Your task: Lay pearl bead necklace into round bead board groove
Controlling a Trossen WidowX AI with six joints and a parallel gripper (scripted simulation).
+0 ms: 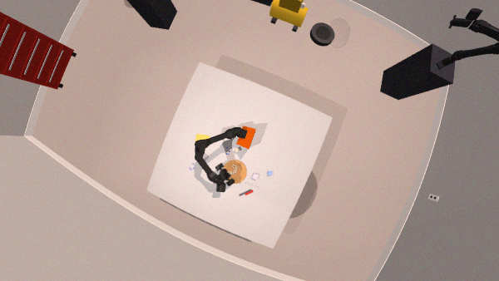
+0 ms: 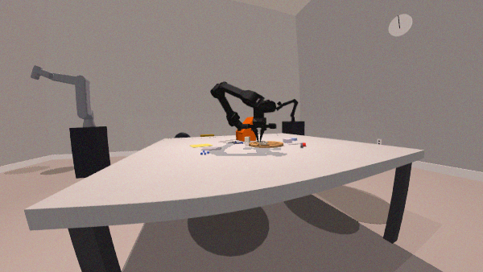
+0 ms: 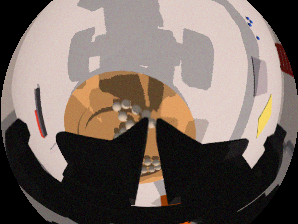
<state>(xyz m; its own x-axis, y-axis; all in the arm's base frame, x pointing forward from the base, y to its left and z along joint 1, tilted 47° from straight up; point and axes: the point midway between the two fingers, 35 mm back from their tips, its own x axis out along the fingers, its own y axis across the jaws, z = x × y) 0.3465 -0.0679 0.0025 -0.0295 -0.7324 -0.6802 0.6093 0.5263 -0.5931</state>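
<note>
The round orange-brown bead board (image 1: 243, 176) (image 2: 278, 144) (image 3: 180, 107) lies flat on the white table. The pearl bead necklace (image 1: 235, 168) (image 3: 126, 104) lies bunched on it: one run of grey-white beads curves left of the fingertips in the wrist view, and a cluster shows between the fingers nearer the camera's lower edge. Part of the groove shows as a curved line at the left, with no beads visible in its outer part. My gripper (image 2: 260, 141) (image 3: 151, 122) is shut on a bead of the necklace, low over the board. The fingers hide some beads.
An orange block (image 1: 246, 142) (image 2: 243, 136) stands by the arm's base. A red and dark marker-like item (image 1: 249, 192) (image 3: 39, 120), a pale square (image 1: 255, 176) and a blue piece (image 1: 269, 173) lie beside the board. A yellow sheet (image 2: 201, 146) (image 3: 265, 116) and small blue bits (image 2: 204, 153) (image 3: 249, 21) lie on its other side.
</note>
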